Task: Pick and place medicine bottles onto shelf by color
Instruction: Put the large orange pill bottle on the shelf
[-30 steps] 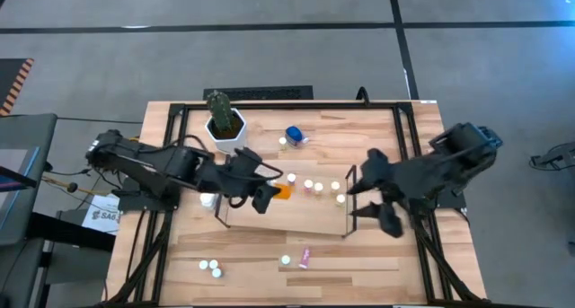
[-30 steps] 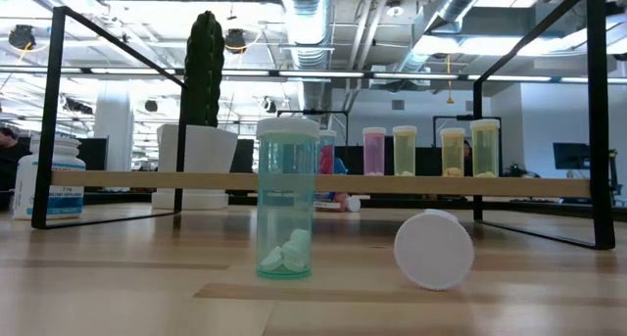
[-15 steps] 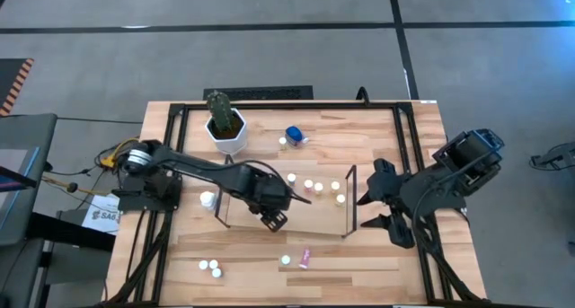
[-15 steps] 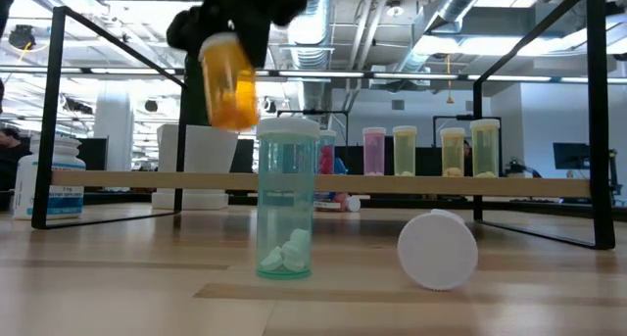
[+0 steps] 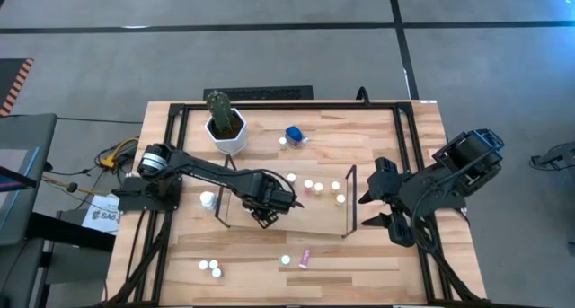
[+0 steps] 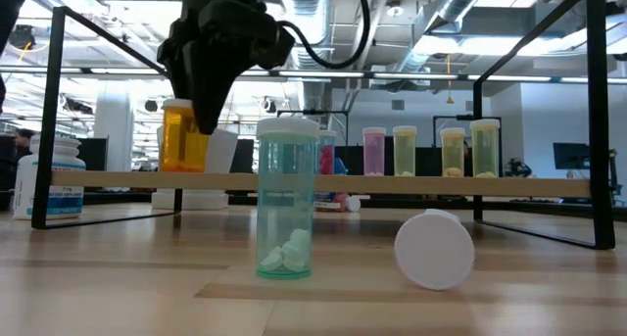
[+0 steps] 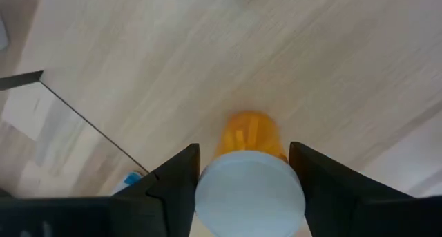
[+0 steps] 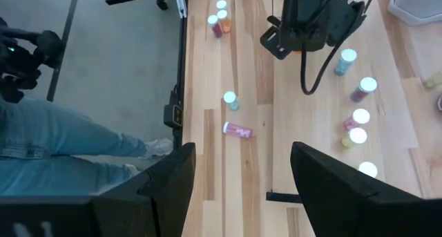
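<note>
High view showed the left hand [image 5: 269, 203] over the shelf's [image 5: 314, 220] left half, pinching an orange bottle [image 6: 183, 135] that stood on the shelf. Right of it, five bottles already lined the shelf; the right hand [image 5: 384, 211] waited spread just past the shelf's right end. Several bottles [image 5: 208, 267] remained on the bench in front of the shelf, others behind, near the cactus [image 5: 221, 110].
</note>
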Motion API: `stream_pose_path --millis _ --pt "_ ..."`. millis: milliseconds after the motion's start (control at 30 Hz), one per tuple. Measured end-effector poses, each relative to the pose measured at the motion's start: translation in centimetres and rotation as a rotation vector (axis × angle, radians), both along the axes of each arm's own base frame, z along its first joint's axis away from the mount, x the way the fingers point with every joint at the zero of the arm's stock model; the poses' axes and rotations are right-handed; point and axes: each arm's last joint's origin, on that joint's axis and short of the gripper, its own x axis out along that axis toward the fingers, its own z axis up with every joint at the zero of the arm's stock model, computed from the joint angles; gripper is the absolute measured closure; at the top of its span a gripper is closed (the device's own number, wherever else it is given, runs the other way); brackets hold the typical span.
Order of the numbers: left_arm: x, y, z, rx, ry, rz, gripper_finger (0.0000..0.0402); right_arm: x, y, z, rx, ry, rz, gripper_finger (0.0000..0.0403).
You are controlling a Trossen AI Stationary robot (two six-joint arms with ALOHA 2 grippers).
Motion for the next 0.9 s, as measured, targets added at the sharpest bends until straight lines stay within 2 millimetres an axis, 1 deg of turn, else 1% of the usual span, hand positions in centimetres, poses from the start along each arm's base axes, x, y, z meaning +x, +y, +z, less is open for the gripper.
stream_pose_path --millis 200,433,633,767,900 --pt "0.3 0.1 -0.1 0.035 -0.024 -0.025 0.0207 0.0 0.0 0.0 0.0 0.0 0.0 0.0142" --pt "0.4 0.2 -0.4 0.05 -0.016 -0.054 0.018 0.0 0.0 0.0 0.0 0.0 0.0 0.0142" --pt "0.3 0.1 -0.5 0.028 0.004 -0.068 0.0158 0.0 0.0 0.0 0.0 0.0 0.001 0.0142" --pt "0.3 0.1 0.6 0.03 0.009 -0.069 0.0149 0.0 0.0 0.0 0.0 0.0 0.001 0.0142" --pt "0.6 0.1 2.5 0.027 -0.013 -0.081 0.0146 0.0 0.0 0.0 0.0 0.0 0.0 0.0142"
